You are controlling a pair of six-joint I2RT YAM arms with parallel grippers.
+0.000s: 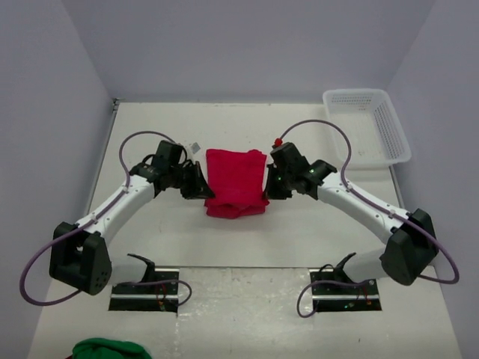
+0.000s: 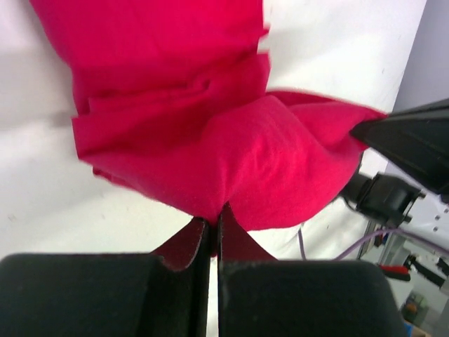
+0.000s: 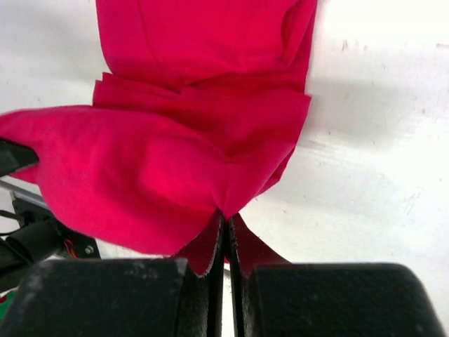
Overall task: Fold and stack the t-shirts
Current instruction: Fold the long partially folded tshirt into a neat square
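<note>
Now the t-shirt (image 1: 236, 178) lies lengthwise, near to far.

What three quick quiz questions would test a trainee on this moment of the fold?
1. True or false: the left gripper is open and clear of the red t-shirt.
2. Where is the white basket? A: at the far right corner of the table. B: under the shirt. C: between the arm bases.
3. Fill in: the right gripper is shut on the ___.

Key: 1 false, it is shut on the cloth. 2 A. 3 red t-shirt.
</note>
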